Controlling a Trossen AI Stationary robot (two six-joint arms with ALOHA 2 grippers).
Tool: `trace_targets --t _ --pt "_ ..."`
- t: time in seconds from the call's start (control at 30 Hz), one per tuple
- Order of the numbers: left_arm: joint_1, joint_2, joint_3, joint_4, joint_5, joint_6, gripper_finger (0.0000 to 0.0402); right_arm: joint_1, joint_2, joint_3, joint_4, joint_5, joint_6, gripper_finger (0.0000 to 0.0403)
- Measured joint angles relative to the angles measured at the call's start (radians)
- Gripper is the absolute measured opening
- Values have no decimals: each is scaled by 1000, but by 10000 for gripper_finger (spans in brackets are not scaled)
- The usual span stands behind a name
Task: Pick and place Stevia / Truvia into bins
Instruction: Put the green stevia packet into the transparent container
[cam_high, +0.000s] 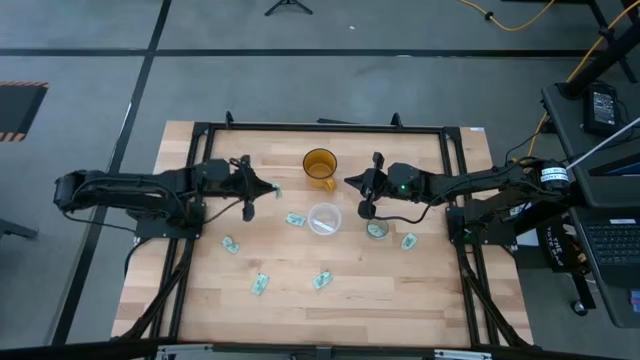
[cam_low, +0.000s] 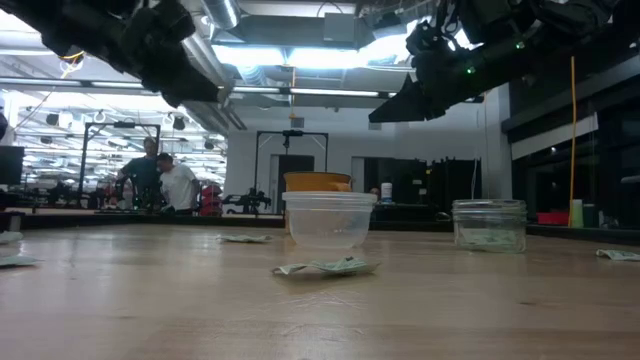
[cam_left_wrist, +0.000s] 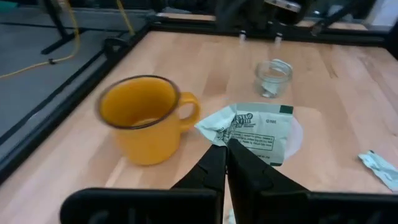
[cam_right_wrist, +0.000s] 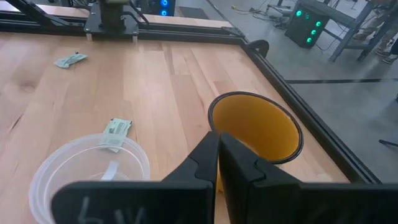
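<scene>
My left gripper (cam_left_wrist: 225, 146) is shut on a pale green and white Stevia packet (cam_left_wrist: 249, 132), held in the air left of the amber handled cup (cam_high: 320, 165). The clear plastic bin (cam_high: 325, 218) stands at the table's middle. The small greyish bin (cam_high: 376, 229) stands to its right. My right gripper (cam_right_wrist: 217, 140) hovers shut and empty just right of the amber cup. Several more packets lie flat on the wood, among them three (cam_high: 295, 219), (cam_high: 261, 284), (cam_high: 408, 241). My left gripper pinches the packet's near edge (cam_left_wrist: 231, 142) between its two fingertips. The fingers come from the table's left, slanting a little downward. The crumpled packet sticks out beyond the fingertips, lifted clear of the table.
The amber cup (cam_left_wrist: 143, 118) sits between the two grippers, toward the far edge. A black frame (cam_high: 320, 128) runs round the tabletop. One packet (cam_low: 325, 267) lies in front of the clear bin (cam_low: 328, 218). Bare wood stretches along the near edge.
</scene>
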Motion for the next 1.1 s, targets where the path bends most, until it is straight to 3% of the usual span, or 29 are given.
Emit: trace_targets --t 0.2,0.53,1.1 --pt "-85 173 10 129 -2 -5 3 0 0 0 0 0 0 19" --pt "-131 426 191 112 -63 -8 3 0 0 0 -2 0 0 19" --pt "-130 788 654 -324 -27 75 3 0 0 0 -17 1 -2 19"
